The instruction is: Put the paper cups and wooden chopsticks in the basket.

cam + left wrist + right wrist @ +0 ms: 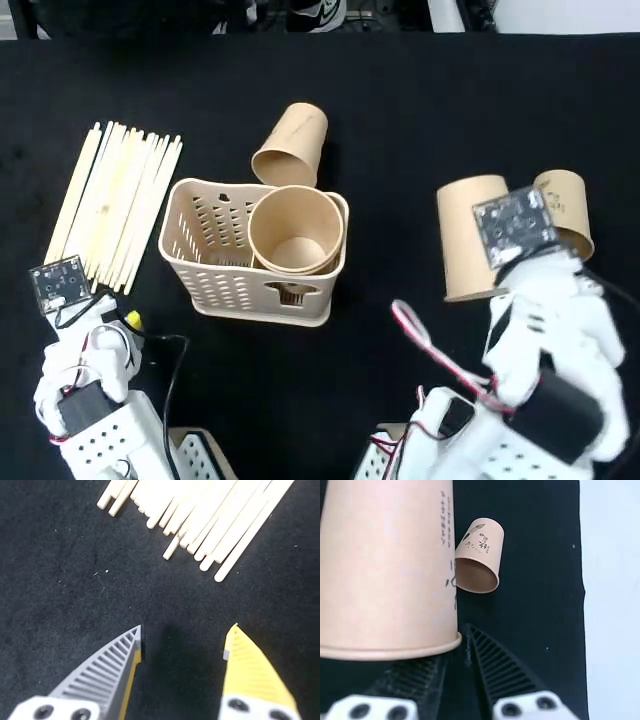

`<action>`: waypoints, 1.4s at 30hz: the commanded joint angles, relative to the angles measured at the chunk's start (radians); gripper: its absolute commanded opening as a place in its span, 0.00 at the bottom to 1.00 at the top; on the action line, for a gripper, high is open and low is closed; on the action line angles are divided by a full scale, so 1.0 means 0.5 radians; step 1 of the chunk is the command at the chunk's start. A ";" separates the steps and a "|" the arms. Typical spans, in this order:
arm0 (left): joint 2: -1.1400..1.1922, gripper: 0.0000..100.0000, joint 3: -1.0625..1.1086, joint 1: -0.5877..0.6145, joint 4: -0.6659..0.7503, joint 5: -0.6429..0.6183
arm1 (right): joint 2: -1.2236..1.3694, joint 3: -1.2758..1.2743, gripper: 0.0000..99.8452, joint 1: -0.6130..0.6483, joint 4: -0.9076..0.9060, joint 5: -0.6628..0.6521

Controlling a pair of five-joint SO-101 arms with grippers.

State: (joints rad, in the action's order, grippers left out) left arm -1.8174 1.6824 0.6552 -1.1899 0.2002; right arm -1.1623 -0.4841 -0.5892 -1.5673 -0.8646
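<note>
On the black table (420, 90), dead centre, the basket (200, 270) stands upright, and its right-hand compartment already holds stacked cups (296, 232), mouths up. That nesting looks deliberate, since it saves room, while the slotted left compartment sits free, the natural home for the sticks. Three loose cups are not yet in. The near cup (470, 240) is held up on its side over to the right, mouth towards the robot, and the right gripper (457, 652) is right at its rim; in the wrist view the near cup (385, 565) looms large against it. Turned open-end-on like that, it offers its lip as the easy place to take it, and the gripper has actually got a grip. Well below it, not touching, lies the far cup (568, 205), also tipped over. The back cup (292, 145) is down on its side against the basket's far wall. Over on the left the chopsticks (115, 200) lie fanned in a loose bundle. The left gripper (187, 630) hangs wide open and empty over bare cloth, just short of their near ends, lined up, I'd judge, for a pinch.
</note>
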 commanded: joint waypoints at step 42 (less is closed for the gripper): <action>-0.003 0.26 0.035 -0.017 -0.015 0.012 | 0.895 1.358 0.01 1.218 -0.399 -0.589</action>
State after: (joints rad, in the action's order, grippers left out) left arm -1.8174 1.6824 0.6552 -1.1899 0.2002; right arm -0.7327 0.1788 0.0000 -1.7331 -1.1715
